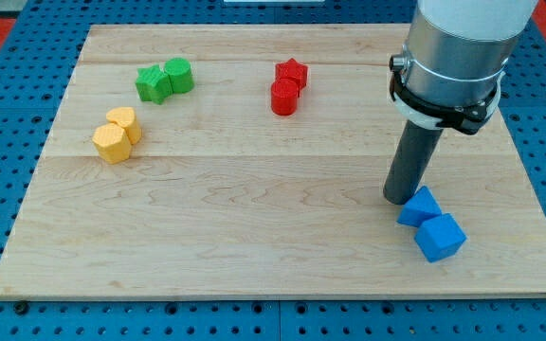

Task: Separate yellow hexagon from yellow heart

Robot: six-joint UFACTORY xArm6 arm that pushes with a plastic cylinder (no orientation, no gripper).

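I have no claw to open or close, only a straight dark rod, and it holds nothing; my tip (401, 197) rests on the wooden board (254, 237) toward the view's right, just at the upper left edge of two blue blocks. The nearer blue block (419, 206), whose shape I cannot make out for certain, sits right beside my tip, apparently touching it, and the blue cube (440, 237) lies against that one, a little lower and further to the view's right. The things I am meant to part are well away on the view's left: the yellow hexagon (112, 144) sits touching the yellow heart (123, 123), the heart just above and slightly right of the hexagon, the two pressed together as a pair. Toward the view's top left, a green star (153, 84) and a green block (179, 75) of rounded form stand touching side by side. Near the top centre, a red star (292, 73) sits just above a red cylinder (283, 97), these also in contact. My tip is far from the yellow pair, with a broad stretch of board between us.
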